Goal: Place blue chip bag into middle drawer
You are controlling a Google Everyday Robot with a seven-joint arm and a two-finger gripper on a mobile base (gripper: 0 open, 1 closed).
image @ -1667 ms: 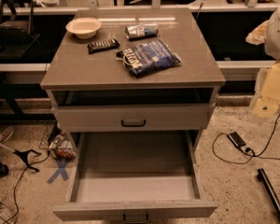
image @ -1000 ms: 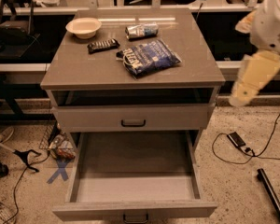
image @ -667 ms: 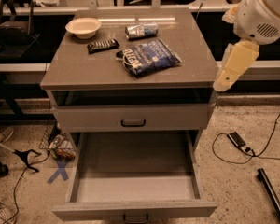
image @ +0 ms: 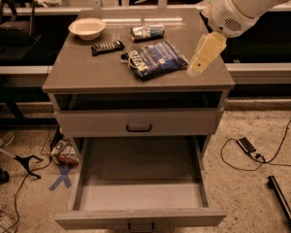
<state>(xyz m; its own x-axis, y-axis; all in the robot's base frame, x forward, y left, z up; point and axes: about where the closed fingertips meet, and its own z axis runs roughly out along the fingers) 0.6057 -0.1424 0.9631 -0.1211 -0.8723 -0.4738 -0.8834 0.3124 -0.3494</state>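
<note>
The robot's cream-coloured two-finger gripper (image: 200, 60) hangs at the end of a thick white arm (image: 242, 6) that comes in from the upper right. It points down and to the left over the right part of the grey cabinet's flat top (image: 82, 74). Whether the gripper is apart or together cannot be told from this angle. It carries nothing, and whether its tip touches the top cannot be told either.

Just beside the gripper, on its left, lies the crinkly dark-blue foil chip bag with white lettering (image: 153, 59). It lies flat near the middle of the top, and its right edge is close to the gripper's tip but apart from it.

Beyond the bag, towards the back, a silver-blue can (image: 147, 31) lies on its side. A black candy bar (image: 107, 46) lies to the bag's left, and a shallow white bowl (image: 87, 28) stands at the back left corner.

Below the top, the shallower grey drawer with a dark handle (image: 138, 123) is pushed in. Under it the large middle drawer with a pale grey inside (image: 140, 191) is pulled far out.

On the speckled floor a blue tape cross (image: 61, 177) sits left of the drawer.
</note>
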